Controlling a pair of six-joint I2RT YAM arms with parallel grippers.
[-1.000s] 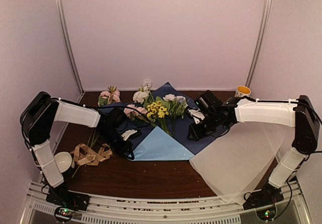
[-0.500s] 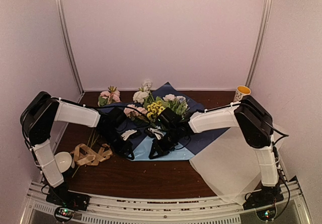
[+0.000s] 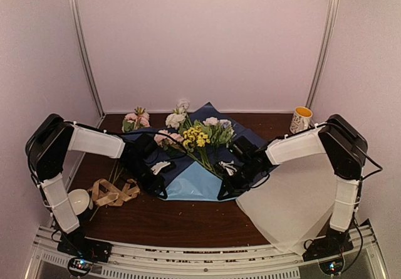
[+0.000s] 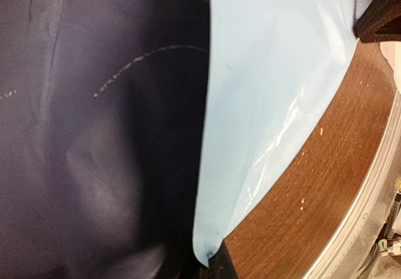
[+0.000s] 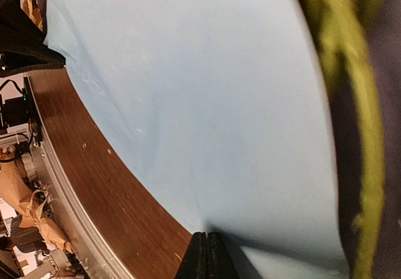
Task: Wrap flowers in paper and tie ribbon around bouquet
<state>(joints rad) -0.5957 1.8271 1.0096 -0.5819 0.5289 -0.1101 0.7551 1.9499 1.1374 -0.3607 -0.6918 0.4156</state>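
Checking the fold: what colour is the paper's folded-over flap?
The flap is light blue; right wrist view.

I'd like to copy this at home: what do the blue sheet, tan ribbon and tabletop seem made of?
The paper: thin two-tone sheet, faintly glossy, with glints and soft creases; possibly coated. The ribbon: satin-like fabric, going by its limp flat loops. The table: dark wood grain, perhaps laminate.

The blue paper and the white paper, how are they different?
The blue paper is dark with a light-blue flap folded over; the white paper is pale all over. The blue paper has flowers lying on it; the white paper is bare. Both are big thin sheets on the table.
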